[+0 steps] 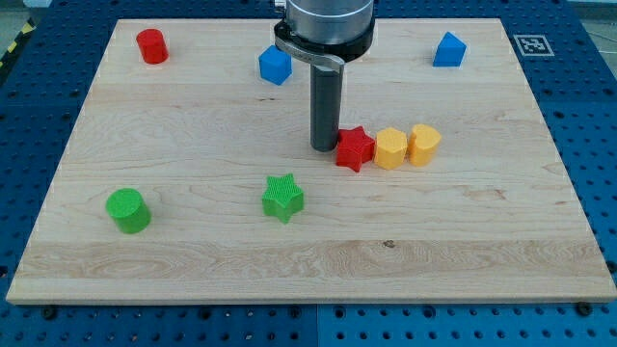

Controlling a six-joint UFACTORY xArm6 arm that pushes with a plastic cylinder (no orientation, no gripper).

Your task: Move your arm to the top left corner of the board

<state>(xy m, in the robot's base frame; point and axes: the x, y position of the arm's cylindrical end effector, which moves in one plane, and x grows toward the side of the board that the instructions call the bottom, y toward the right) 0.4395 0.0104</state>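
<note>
Eight blocks lie on the wooden board (193,289): two green, two red, two yellow, two blue. Nearest the view's bottom sit the green cylinder (127,210) at the left and the green star (282,197) nearer the middle, well apart from each other.

Further up, just right of centre, three blocks stand in a row, touching: the red star (354,147), the yellow hexagon-like block (390,148) and a second yellow block (423,143), whose shape is hard to make out. My tip (324,147) rests on the board just beside the red star's left side, touching it or very nearly so. The arm carries no pincer, only the dark rod, so there are no jaws to be apart or together, and it holds nothing.

Towards the view's top lie the red cylinder (151,45) near the top left corner, a blue cube (275,66) left of the rod, and another blue block (448,49) at the right. The top left corner (122,23) is well apart from my tip.

A black-and-white square marker (529,43) lies beyond the top right corner; it bears no readable writing.
</note>
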